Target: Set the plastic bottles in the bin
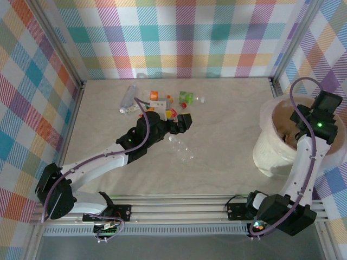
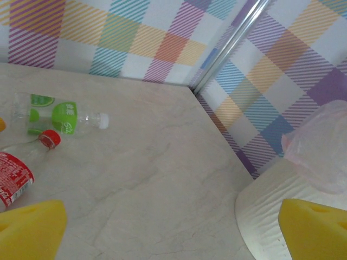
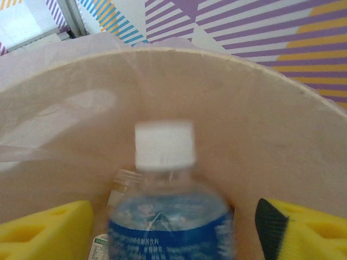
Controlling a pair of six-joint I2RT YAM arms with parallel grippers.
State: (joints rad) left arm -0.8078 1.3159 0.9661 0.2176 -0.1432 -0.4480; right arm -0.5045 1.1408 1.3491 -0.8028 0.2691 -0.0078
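partly done: a blue-label bottle [image 3: 168,216] sits blurred inside the bin [image 3: 260,108], the right gripper [image 3: 173,233] fingers standing clear of its sides. several bottles [image 1: 162,103] lie on the far worktop [image 1: 227,124], the left gripper [image 1: 183,123] near them, fingers wide and empty.

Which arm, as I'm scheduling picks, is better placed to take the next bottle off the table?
Left. The left gripper hangs open beside bottles lying on the table; the right gripper is over the bin with a blue bottle between its fingers.
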